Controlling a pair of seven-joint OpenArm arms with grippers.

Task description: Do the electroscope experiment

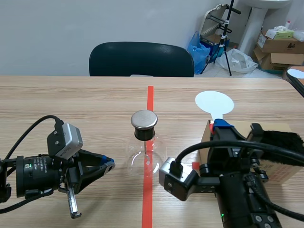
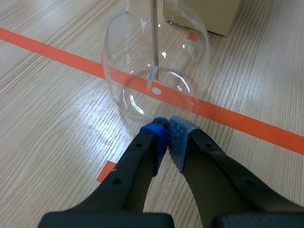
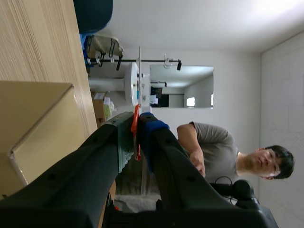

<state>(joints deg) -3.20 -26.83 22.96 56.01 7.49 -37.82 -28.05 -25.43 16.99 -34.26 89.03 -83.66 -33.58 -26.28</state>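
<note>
Readying the white paddle (image 1: 214, 102) for the electroscope (image 1: 144, 147) at frame centre.
Best done, by judgement, keeping the disc level, swinging it left over the metal cap (image 1: 144, 119) and lowering slowly to hover or just touch, without knocking the glass bulb (image 2: 156, 61) or brushing the black fur (image 1: 285, 141) on the cardboard box (image 1: 284, 175) at lower right. Pinched by its handle between the pads of the right gripper (image 1: 219, 126), disc held right of centre, well apart from the cap. Over at the left gripper (image 2: 168, 126), pressed together on nothing, tips just beside the bulb's base, near the thin leaf (image 2: 153, 78) hanging inside.
</note>
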